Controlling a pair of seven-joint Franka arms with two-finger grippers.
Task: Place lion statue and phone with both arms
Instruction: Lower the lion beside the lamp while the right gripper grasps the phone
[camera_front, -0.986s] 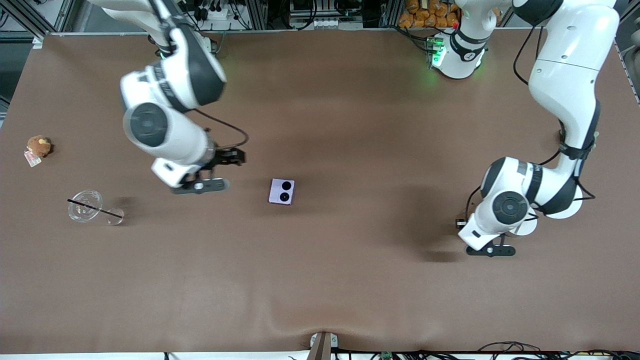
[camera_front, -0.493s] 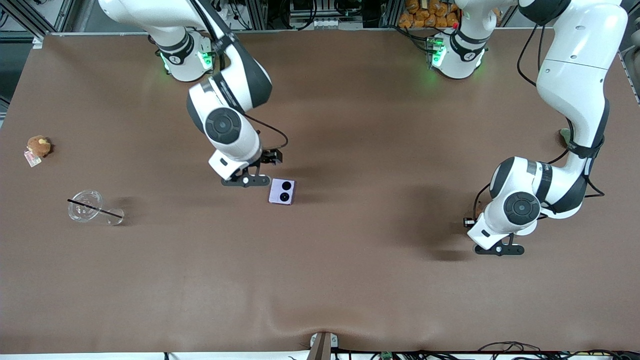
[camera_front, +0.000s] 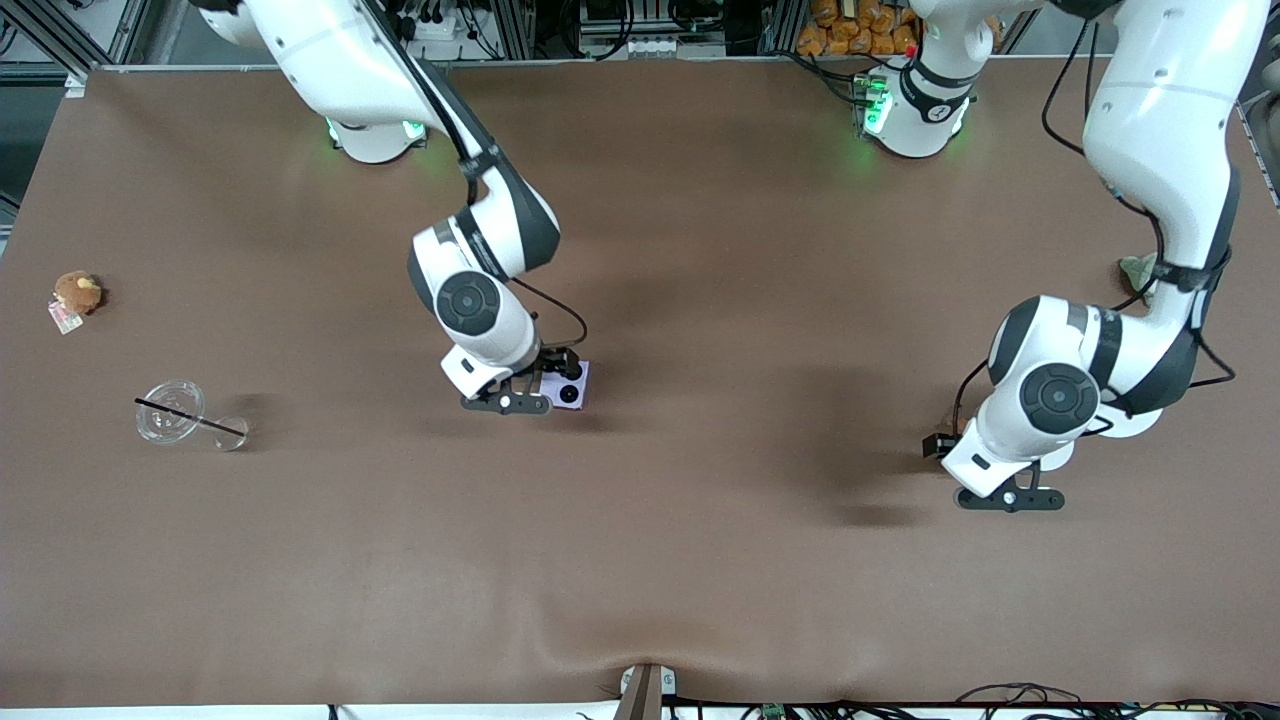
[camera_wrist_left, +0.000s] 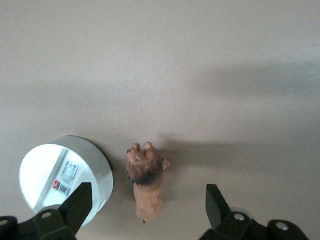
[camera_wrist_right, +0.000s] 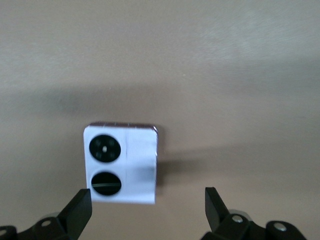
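Note:
The pale lavender phone (camera_front: 573, 388) lies flat mid-table, its two black camera circles facing up. My right gripper (camera_wrist_right: 147, 205) is open and hovers just over it. In the right wrist view the phone (camera_wrist_right: 122, 162) sits close to one fingertip (camera_wrist_right: 80, 205), off centre between the jaws. The small orange-brown lion statue (camera_wrist_left: 146, 182) lies on the table near the left arm's end. My left gripper (camera_wrist_left: 147, 202) is open above it, with the lion's tail end between the jaws. In the front view the left arm hides the lion.
A white round container (camera_wrist_left: 65, 177) stands right beside the lion; it also shows in the front view (camera_front: 1135, 428). A grey-green plush (camera_front: 1137, 270) lies by the left arm. A brown tagged plush (camera_front: 78, 292) and a tipped clear cup with a straw (camera_front: 172, 418) lie at the right arm's end.
The right arm has swung from near the cup toward the table's middle and come down over the phone. The left arm has shifted slightly toward its own end of the table.

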